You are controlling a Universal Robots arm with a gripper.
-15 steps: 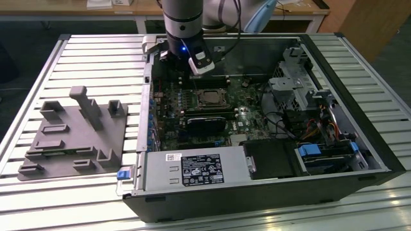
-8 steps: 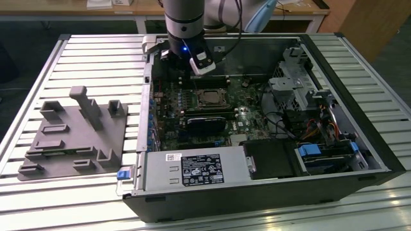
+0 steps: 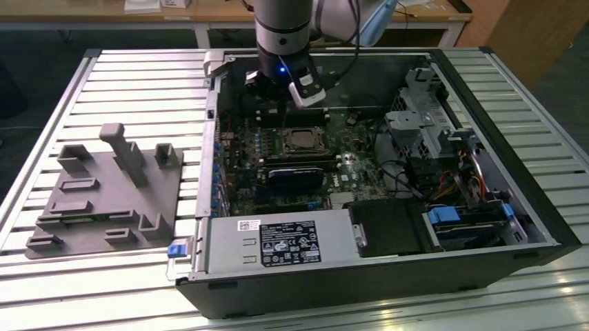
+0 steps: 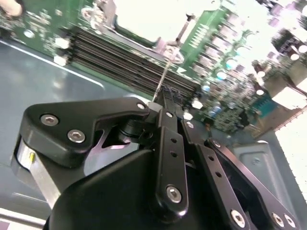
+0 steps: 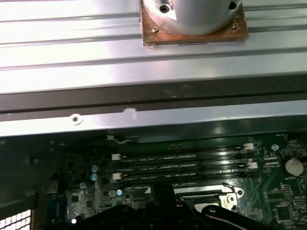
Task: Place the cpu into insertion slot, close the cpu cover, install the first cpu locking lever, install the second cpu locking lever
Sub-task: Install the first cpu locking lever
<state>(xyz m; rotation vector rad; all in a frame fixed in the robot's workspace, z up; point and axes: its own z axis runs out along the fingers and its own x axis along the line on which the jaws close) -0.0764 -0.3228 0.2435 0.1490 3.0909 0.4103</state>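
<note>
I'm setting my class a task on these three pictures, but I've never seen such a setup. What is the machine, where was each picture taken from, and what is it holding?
It is a robot arm reaching down into an open computer case that lies on a slatted metal table. The exterior view looks on from off the arm; both wrist views come from cameras riding on it. A grey moulded block sits at the exterior view's left. In the second wrist view the black tool looks shut on nothing, next to a thin wire lever beside the chip.

place: robotics lab | evidence: slotted aluminium bench point(image 3: 138, 76), opened computer case point(image 3: 368, 289), grey fixture block point(image 3: 92, 207), wooden desks point(image 3: 83, 12) behind
</note>
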